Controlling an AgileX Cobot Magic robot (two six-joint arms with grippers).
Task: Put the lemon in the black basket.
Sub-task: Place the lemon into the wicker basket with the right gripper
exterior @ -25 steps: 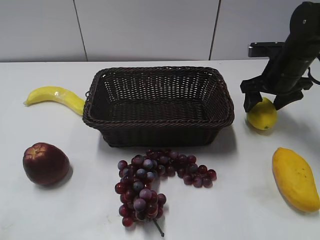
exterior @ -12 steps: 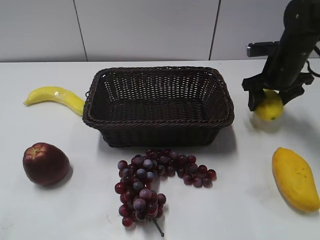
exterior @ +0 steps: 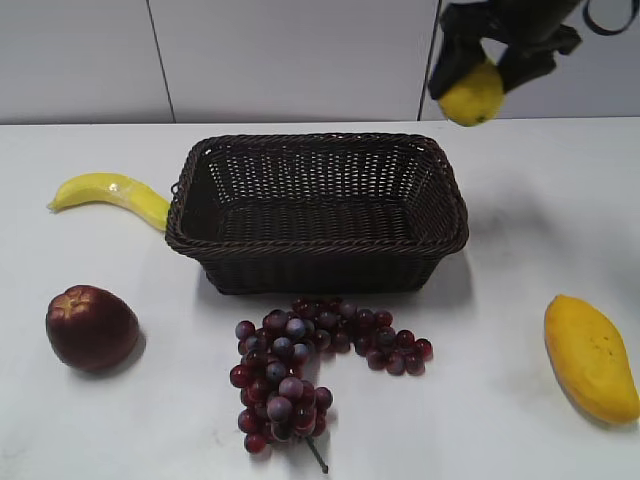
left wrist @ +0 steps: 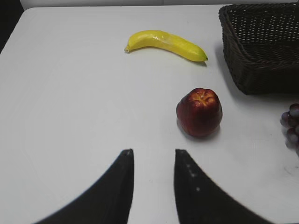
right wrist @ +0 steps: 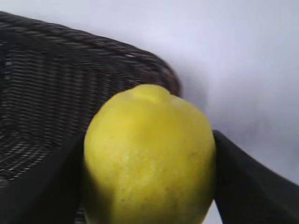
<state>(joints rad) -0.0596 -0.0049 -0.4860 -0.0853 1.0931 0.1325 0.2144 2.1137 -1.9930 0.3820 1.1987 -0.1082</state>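
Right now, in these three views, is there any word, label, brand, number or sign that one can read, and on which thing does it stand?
None: no view shows readable text.
The bright yellow lemon in the right gripper, the dark woven wicker basket, the curved yellow banana, the dark red apple, the purple grapes and the orange-yellow mango carry no sticker or print.

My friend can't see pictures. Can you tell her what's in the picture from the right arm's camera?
A bright yellow lemon fills the middle of the picture, squeezed between the two dark fingers of the right claw. Behind it sits a corner of the black basket on a white table.
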